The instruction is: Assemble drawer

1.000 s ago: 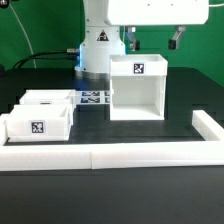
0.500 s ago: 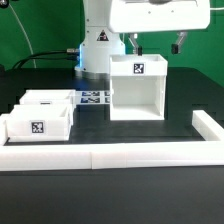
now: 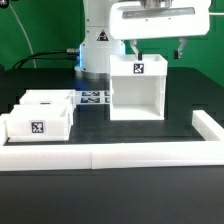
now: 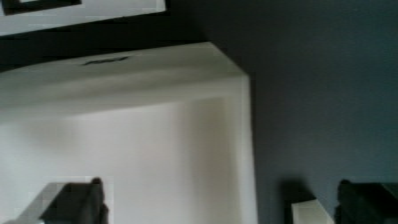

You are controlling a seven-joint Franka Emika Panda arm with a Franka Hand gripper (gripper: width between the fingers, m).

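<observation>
The drawer's large white open-fronted shell (image 3: pixel 137 88) stands upright mid-table, with a square tag on its top front. Two small white trays lie at the exterior view's left, one in front (image 3: pixel 38 126) and one behind it (image 3: pixel 48 100). My gripper (image 3: pixel 157 47) hangs just above the shell's top, open and empty, with its dark fingers (image 3: pixel 135 47) spread wide. In the wrist view the shell's white top and wall (image 4: pixel 125 120) take up most of the left part, and my gripper (image 4: pixel 217 205) has one finger over the white part and one over the dark table.
A long low white border wall (image 3: pixel 110 157) runs along the front and turns up at the exterior view's right (image 3: pixel 209 126). The marker board (image 3: pixel 93 98) lies between the trays and the shell. The robot's base (image 3: pixel 98 50) stands behind.
My gripper has come down a little toward the shell's top, still open. The shell and trays have not moved.
</observation>
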